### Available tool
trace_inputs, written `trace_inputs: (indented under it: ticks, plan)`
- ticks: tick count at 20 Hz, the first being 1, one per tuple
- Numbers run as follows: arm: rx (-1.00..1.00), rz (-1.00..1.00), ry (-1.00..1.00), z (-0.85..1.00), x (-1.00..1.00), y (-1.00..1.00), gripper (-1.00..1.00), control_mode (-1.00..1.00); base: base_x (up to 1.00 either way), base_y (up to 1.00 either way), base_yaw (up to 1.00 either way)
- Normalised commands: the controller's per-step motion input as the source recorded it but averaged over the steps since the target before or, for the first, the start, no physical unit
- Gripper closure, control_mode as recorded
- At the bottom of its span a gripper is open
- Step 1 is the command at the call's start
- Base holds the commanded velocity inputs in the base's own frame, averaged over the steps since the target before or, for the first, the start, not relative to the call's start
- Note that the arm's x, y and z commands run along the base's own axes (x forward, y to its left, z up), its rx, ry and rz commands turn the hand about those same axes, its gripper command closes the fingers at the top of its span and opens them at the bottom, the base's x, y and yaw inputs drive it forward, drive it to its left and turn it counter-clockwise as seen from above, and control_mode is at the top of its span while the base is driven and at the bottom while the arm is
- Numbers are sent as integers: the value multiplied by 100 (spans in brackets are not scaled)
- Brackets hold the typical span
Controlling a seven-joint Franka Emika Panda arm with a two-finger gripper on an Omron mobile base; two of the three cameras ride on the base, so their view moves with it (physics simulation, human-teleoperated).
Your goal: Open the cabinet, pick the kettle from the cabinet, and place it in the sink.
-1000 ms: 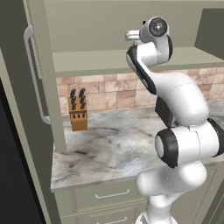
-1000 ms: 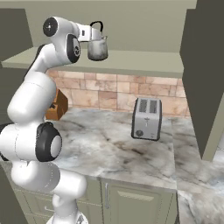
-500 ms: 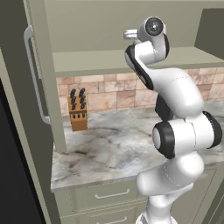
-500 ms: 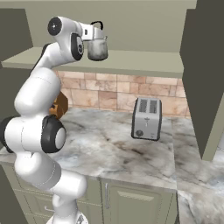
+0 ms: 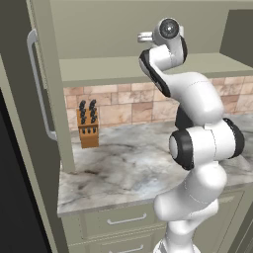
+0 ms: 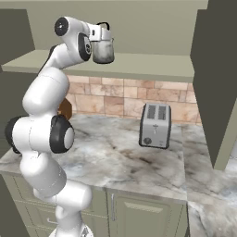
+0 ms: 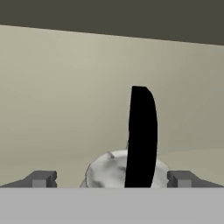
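The end effector [image 6: 102,33] is open around the kettle's thin black handle [image 7: 141,138], with the kettle standing upright on the cabinet [image 6: 139,67] shelf. On the worktop [image 6: 120,159], the toaster [image 6: 155,126] is standing at about 4 o'clock from the kettle; the knife block [image 5: 88,125] is sitting against the backsplash.

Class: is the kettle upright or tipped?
Upright: the kettle stands level on the shelf, handle on top.
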Motion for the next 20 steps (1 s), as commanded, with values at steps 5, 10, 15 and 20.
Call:
trace_inputs:
  ticks: [5, 10, 15, 20]
  plan:
    - [0, -1, 0, 0, 24, 0, -100, -100, 0, 0, 0]
    - [0, -1, 0, 0, 16, 0, -100, -100, 0, 0, 0]
    - [2, 0, 0, -4, 1, 0, -100, -100, 0, 0, 0]
    - [5, -1, 5, -12, 0, -1, 100, -100, 0, 0, 0]
